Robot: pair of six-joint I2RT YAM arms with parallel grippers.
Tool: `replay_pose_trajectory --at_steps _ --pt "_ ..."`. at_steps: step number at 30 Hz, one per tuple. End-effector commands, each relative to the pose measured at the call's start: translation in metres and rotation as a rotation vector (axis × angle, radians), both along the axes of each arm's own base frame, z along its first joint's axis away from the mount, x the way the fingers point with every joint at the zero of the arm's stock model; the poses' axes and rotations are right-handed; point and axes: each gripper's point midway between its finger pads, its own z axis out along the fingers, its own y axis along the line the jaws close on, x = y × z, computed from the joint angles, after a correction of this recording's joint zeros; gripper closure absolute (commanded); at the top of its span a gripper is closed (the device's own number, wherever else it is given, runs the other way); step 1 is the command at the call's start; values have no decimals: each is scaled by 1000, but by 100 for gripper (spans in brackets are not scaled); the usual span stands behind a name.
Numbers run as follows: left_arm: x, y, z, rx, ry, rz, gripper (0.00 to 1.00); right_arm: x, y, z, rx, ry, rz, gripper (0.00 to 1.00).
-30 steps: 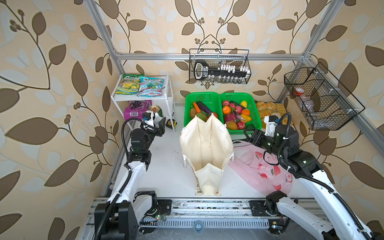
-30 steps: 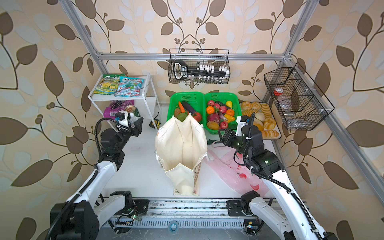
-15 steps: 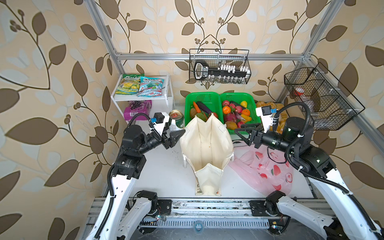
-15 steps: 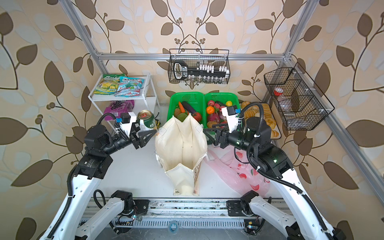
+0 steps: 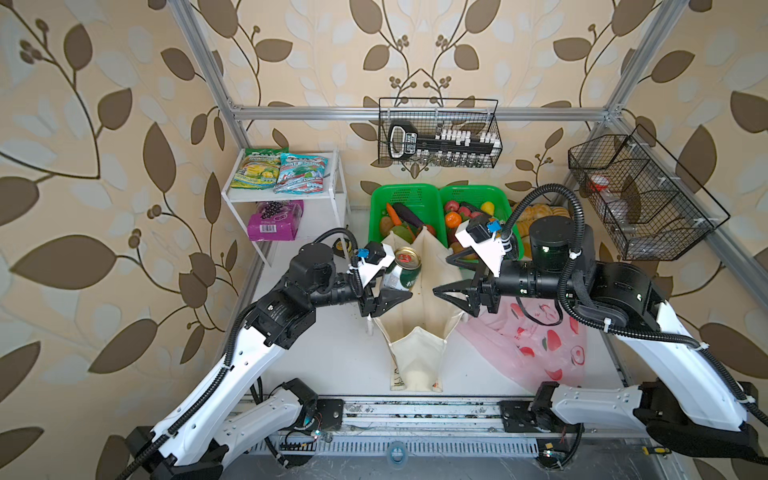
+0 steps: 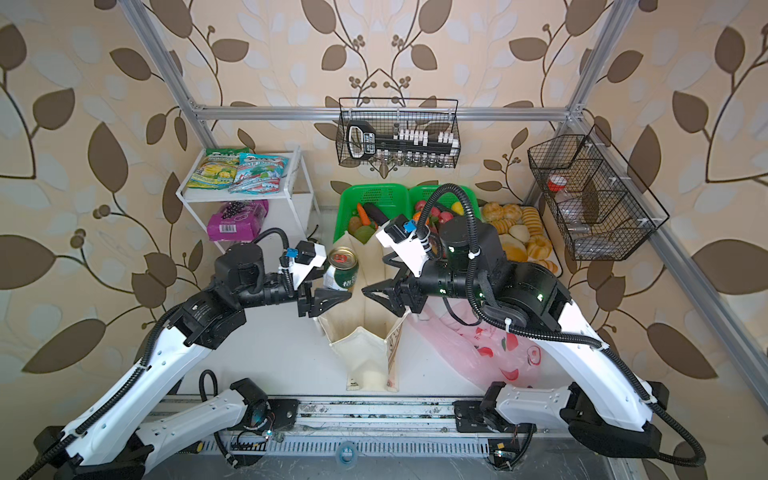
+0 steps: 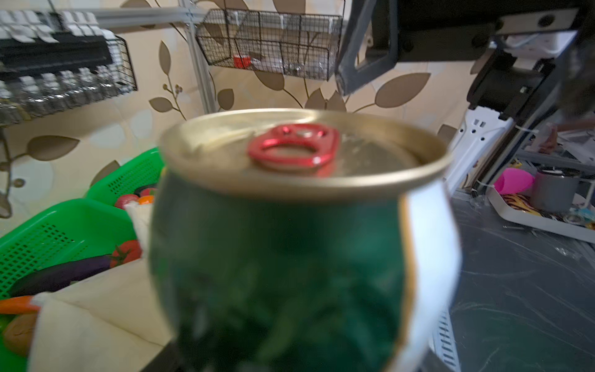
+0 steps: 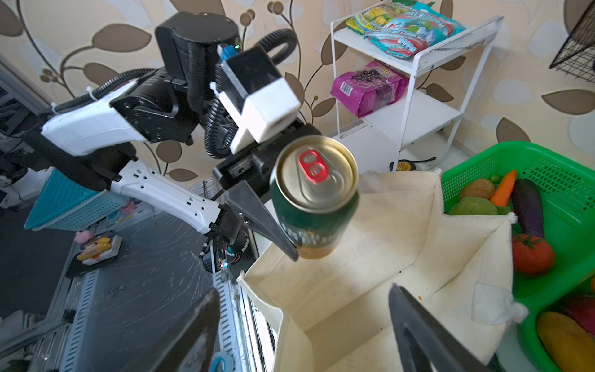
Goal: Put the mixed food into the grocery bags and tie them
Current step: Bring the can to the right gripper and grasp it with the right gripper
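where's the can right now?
In the top right view the small can is left of centre, held by the left gripper above the left rim of the open canvas tote.

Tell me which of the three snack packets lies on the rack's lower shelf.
The purple grape-print packet: it lies alone below; the yellow-green packet and teal mint packet share the top shelf.
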Motion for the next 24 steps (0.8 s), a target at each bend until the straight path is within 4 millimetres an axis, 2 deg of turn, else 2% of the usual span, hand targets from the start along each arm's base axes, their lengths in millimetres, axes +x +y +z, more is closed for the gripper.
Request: replay_pose_trajectory --at_steps 1,5,13,20,24 --pt "-12 -7 45 -38 -196 -34 76 0 -4 2 -50 -46 -4 18" --pt "-16 -18 37 15 -207 -61 75 10 -7 -7 -125 -54 -43 16" --pt "-22 -23 34 44 -236 -80 73 16 7 -33 -226 28 -19 9" --pt "-23 -23 27 76 -230 -96 71 17 23 -35 -201 44 23 12" --pt "-24 -22 27 85 -236 -95 71 20 32 -43 -214 75 35 14"
